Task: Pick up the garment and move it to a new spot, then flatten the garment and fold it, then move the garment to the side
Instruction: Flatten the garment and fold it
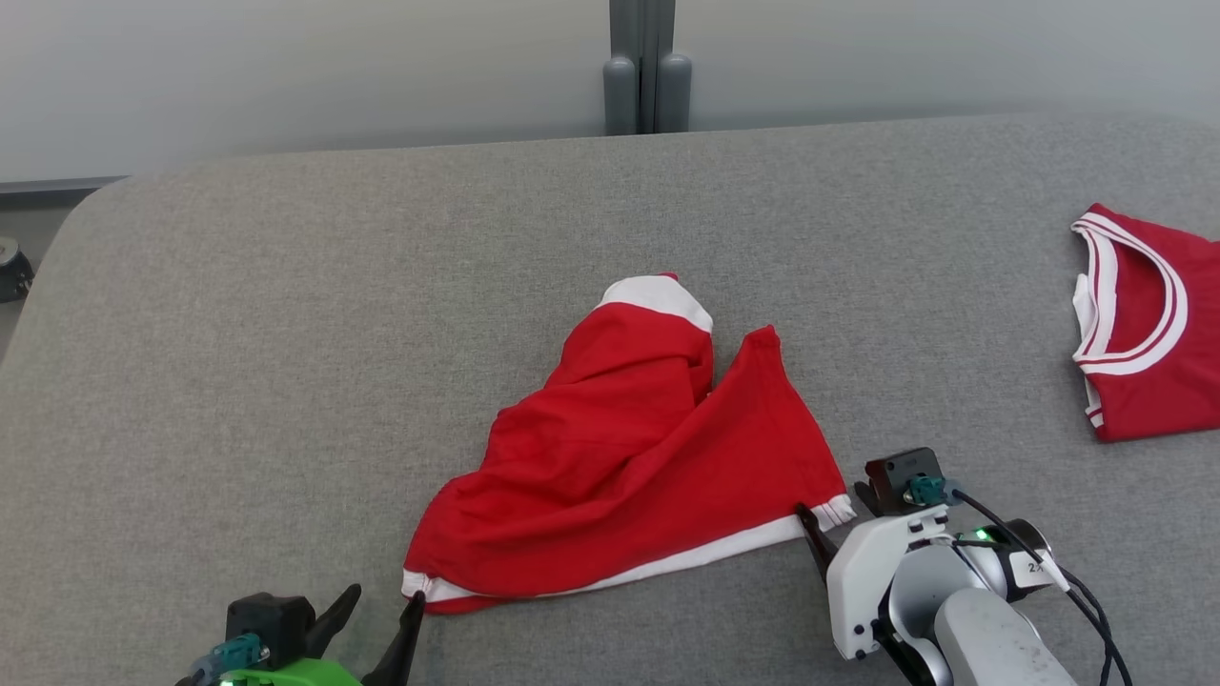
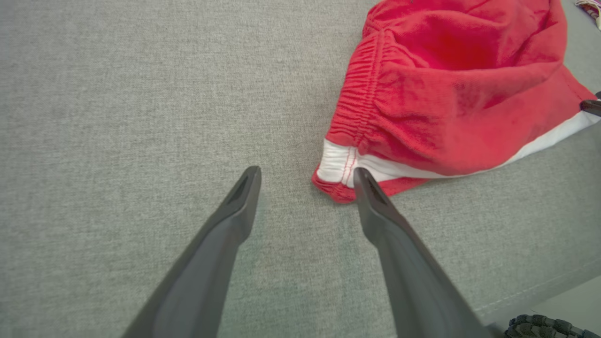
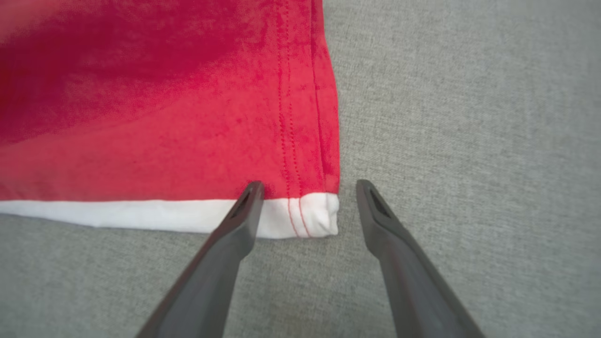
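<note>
Jaws wide and empty, the left gripper (image 1: 386,598) stands at the near left corner of a pair of red shorts (image 1: 629,457). One dark finger touches the white-trimmed end of the elastic waistband, the other is over bare grey cloth. The right gripper (image 3: 308,185), just as wide and holding nothing, straddles the white-hemmed corner at the near right. The shorts lie crumpled near the middle of the grey fabric-covered table (image 1: 286,333), toward its front edge, one leg bunched up behind the other.

A grasp from here could go amiss. The left jaws sit largely beside the corner and, closed as they stand, may catch only a sliver of trim or miss. Either pair, pressed low, could nip the table's cover along with the garment. A lift by one layer alone would likely leave the shorts twisted, not flat.

Farther off, at the right edge and well apart, lies a red jersey (image 1: 1144,333) with a white-striped collar. Behind the table rises a grey post (image 1: 646,67). Count: two grippers, two garments, one table, one post.
</note>
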